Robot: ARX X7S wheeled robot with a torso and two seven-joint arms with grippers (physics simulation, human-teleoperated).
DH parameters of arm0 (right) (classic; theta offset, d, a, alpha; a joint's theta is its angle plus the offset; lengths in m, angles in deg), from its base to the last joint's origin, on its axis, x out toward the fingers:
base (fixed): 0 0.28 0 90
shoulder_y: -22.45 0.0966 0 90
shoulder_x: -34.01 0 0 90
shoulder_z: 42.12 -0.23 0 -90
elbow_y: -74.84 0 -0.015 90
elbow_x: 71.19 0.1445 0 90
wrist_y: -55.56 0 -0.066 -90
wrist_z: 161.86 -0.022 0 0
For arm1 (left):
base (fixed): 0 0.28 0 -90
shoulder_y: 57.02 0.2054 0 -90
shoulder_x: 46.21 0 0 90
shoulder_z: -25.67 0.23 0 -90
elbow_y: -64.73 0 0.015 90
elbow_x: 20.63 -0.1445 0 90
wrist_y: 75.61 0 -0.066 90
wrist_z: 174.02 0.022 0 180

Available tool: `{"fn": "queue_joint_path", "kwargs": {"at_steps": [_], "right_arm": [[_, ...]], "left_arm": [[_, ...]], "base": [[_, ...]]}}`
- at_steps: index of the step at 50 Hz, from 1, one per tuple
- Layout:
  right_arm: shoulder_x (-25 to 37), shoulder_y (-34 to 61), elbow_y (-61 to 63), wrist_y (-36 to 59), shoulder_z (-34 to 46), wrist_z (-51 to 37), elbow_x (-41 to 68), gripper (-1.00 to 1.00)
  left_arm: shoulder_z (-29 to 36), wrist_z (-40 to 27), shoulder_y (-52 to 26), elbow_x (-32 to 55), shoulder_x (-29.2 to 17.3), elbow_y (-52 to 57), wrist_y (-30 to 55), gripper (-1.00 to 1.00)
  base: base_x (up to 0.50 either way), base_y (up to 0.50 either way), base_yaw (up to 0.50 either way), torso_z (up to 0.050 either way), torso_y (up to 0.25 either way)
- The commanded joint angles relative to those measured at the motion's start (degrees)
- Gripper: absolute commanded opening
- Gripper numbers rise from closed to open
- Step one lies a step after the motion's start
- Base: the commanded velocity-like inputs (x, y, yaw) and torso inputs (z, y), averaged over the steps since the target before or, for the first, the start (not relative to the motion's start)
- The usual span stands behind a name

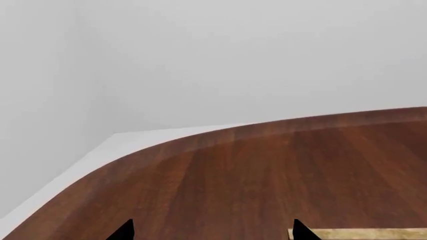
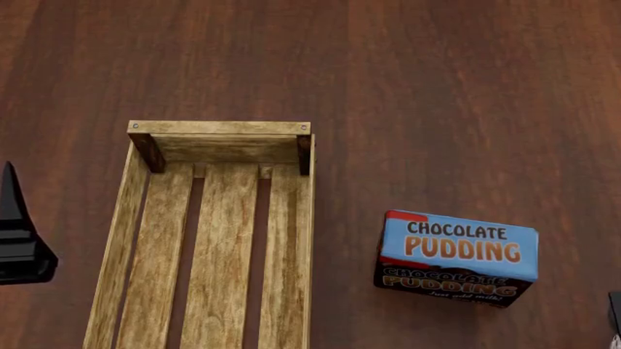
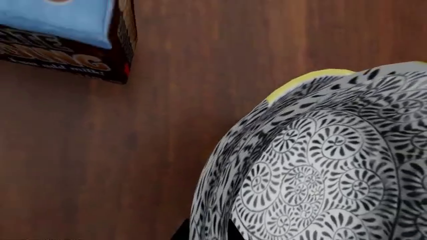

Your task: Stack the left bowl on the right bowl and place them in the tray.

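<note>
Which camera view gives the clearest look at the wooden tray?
The head view: it looks straight down into the tray, showing its slatted bottom, plank sides and two dark corner posts, with nothing inside. The left wrist view catches only a thin strip of light wood at the picture's edge, probably its rim. The right wrist view shows none of it.

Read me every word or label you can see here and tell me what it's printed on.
"CHOCOLATE PUDDING": blue top face of the pudding box, head view.
"CHOCOLATE PUDDING" again: the box's dark front side, in stylised letters.
A small script line below that is too small to read.
In the right wrist view the box's side print is blurred and unreadable.
The tray and the patterned bowl bear no text.
</note>
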Motion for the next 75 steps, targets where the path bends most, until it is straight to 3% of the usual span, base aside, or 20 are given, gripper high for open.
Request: {"fn": "queue_joint_path", "kwargs": {"at_steps": [1, 51, 61, 75], "right_arm": [[3.95, 3.56, 5.68, 2.11, -2.67, -4.21, 2.6, -1.0], [-5.43, 27.75, 9.09, 20.25, -2.36, -26.84, 19.64, -1.0], [-10.93, 39.4, 6.82, 23.96, 2.89, -36.41, 28.81, -1.0], [-16.9, 54.57, 3.5, 23.44, 14.75, -37.16, 32.2, -1.0]], "left_arm": [[-0.53, -0.13, 0.19, 0.47, -0.2, 0.33, -0.13, 1.0], [-2.74, -1.45, 1.36, 2.66, -1.42, 3.83, 0.88, 1.0], [-3.29, -1.61, 1.49, 3.04, -1.49, 3.7, 0.71, 1.0], [-4.57, -2.07, 1.75, 4.11, -1.77, 4.23, 0.94, 1.0]], "base": [[0.0, 0.0, 0.0, 0.0, 0.0], [0.0, 0.0, 0.0, 0.0, 0.0], [0.0, 0.0, 0.0, 0.0, 0.001], [0.0, 0.0, 0.0, 0.0, 0.001]]}}
